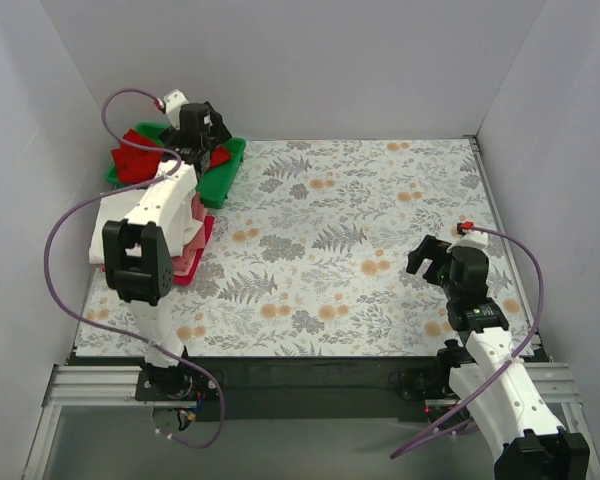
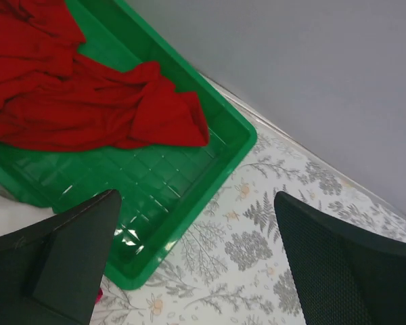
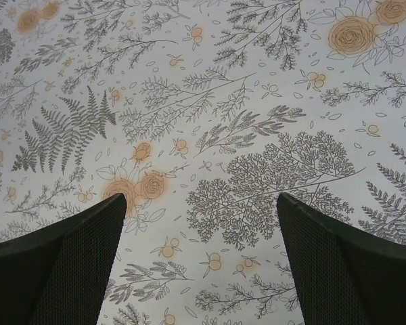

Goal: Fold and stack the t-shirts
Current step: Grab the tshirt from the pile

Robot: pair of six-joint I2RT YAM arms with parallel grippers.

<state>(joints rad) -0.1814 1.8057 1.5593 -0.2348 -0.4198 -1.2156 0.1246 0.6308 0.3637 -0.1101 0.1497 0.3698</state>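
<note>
Several folded shirts [image 1: 193, 250] noted stacked at left edge of surface [image 1: 360, 200], red shirt [image 2: 88, 101] logged crumpled in tray [image 2: 237, 128] below spread, empty left end effector [image 2: 196, 196], right end effector [image 3: 201, 196] spread over surface; judged partly done, tray cloth outstanding.

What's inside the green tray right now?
Crumpled red t-shirt cloth covers part of the green tray; the rest of its floor is bare. How many shirts, or anything beneath, is hidden.
</note>
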